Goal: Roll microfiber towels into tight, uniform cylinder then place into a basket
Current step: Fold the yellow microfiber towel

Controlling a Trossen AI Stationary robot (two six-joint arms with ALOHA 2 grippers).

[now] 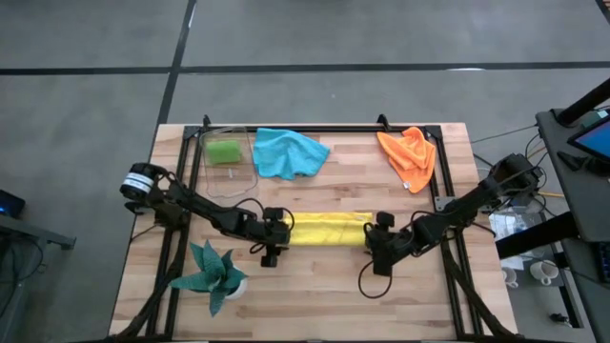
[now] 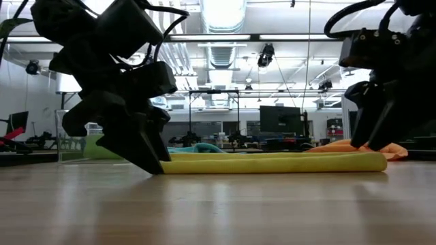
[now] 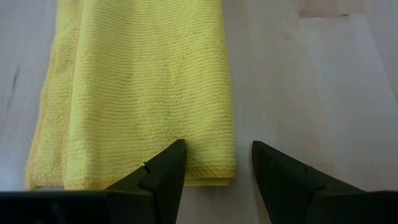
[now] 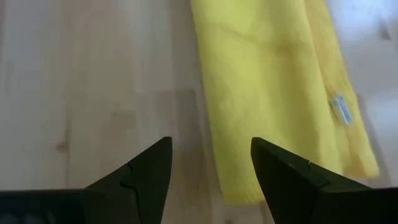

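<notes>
Overhead only: green towel [image 1: 225,151] inside basket [image 1: 242,133].

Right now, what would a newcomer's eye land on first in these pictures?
The yellow towel, folded into a long strip mid-table, with the left gripper and right gripper open at its two ends. Behind it lie a blue towel and an orange towel, and a green towel in the clear basket.

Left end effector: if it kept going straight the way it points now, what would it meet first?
Probably the near end of the folded yellow towel: the left end effector, open, straddles that towel's corner edge; depth is uncertain.
</notes>
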